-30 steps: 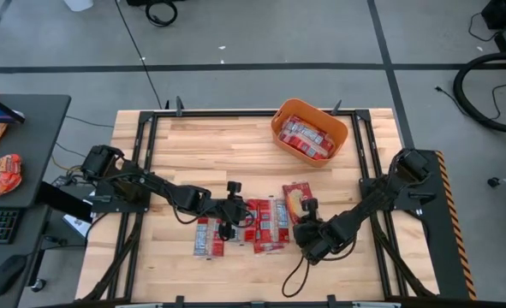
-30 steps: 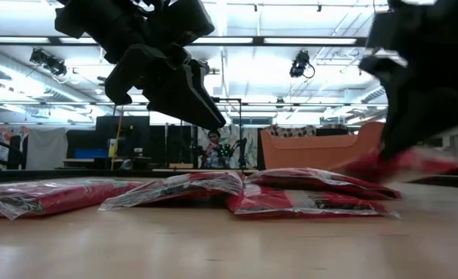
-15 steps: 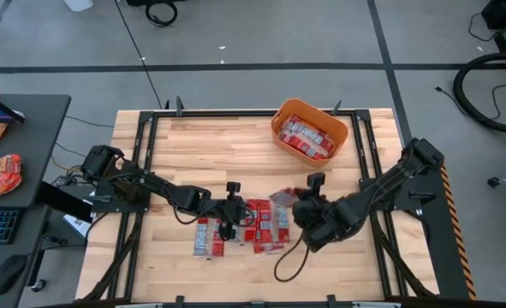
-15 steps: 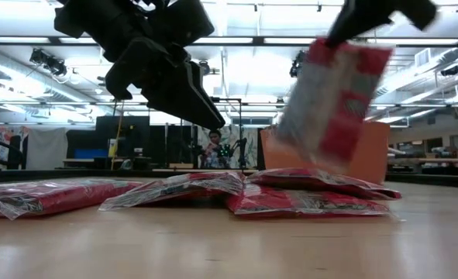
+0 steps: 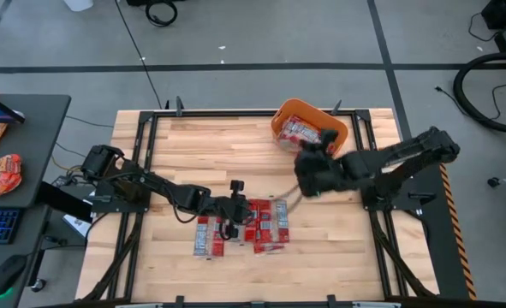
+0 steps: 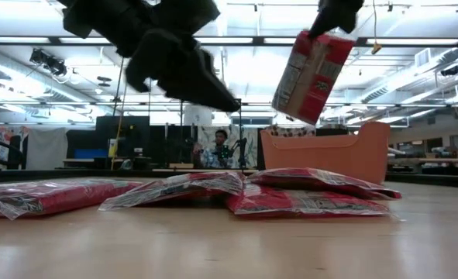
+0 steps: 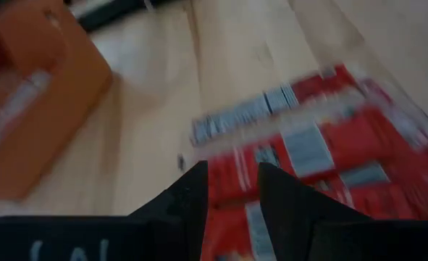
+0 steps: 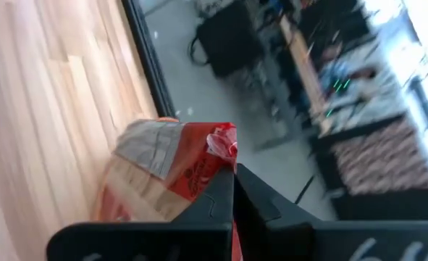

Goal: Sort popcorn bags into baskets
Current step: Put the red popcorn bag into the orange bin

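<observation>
Popcorn bags (image 5: 251,225) are only partly sorted, by my reckoning: several red packets already lie inside the orange tub (image 5: 342,129) at the far right of the wooden table (image 5: 210,145), one more hangs from my right gripper (image 5: 314,171), and a cluster of roughly half a dozen lies flat on the boards well short of the tub, toward the near edge. My right fingers are clamped together on the top seam of the carried packet (image 6: 313,66), which dangles tilted in the air with nothing under it but bare wood; in the high view it overlaps the tub's near rim and part of the opening. My left gripper (image 5: 233,208) hovers above the cluster, its fingers (image 7: 282,203) a little apart with red wrapper showing through the gap between them, and it holds nothing that I can see. Between the cluster and the tub the table is open, so the carry path looks free. The tub stands close against the black frame rail (image 5: 361,145) at the table's far right corner, so I judge there is little room to overshoot on that side before a packet would drop off the table. The packets in the cluster overlap and touch one another, so lifting one may drag its neighbour. My two arms are well apart across the table's middle.
</observation>
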### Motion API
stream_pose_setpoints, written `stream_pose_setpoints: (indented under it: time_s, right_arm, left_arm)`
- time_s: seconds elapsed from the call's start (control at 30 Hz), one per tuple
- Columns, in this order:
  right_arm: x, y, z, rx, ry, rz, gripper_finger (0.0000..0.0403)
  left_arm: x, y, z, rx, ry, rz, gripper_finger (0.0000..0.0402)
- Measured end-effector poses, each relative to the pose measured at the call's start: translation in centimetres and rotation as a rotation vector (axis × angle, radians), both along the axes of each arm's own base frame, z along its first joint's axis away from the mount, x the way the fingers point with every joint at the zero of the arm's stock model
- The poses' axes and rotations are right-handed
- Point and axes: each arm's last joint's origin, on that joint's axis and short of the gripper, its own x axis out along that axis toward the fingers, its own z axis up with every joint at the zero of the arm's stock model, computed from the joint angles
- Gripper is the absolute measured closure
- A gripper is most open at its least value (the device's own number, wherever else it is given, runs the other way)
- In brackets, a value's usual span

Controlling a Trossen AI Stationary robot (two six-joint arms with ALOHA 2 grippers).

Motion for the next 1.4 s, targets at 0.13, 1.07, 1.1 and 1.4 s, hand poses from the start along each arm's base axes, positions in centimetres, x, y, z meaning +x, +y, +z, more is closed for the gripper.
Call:
stream_pose_setpoints:
  time_s: [0.13,1.07,1.1,1.4]
  right_arm:
    - [0.6,-3.5,0.2,0.108,-0.049,-0.085,0.0397]
    - [-2.4,-17.4,-2.9,0.679,-0.433,-0.698,0.0383]
    - [-2.7,-17.6,-3.4,0.703,-0.422,-0.723,0.0377]
    - [-5.7,-16.6,-4.8,0.907,-0.139,-0.894,0.0312]
  left_arm:
    - [0.3,0.6,0.3,0.007,-0.037,0.018,0.0276]
    - [-0.1,1.4,-0.5,-0.064,0.049,0.103,0.0276]
    - [-0.1,1.4,-0.5,-0.069,0.051,0.106,0.0276]
    - [-0.3,0.8,-0.7,-0.068,0.066,0.092,0.0276]
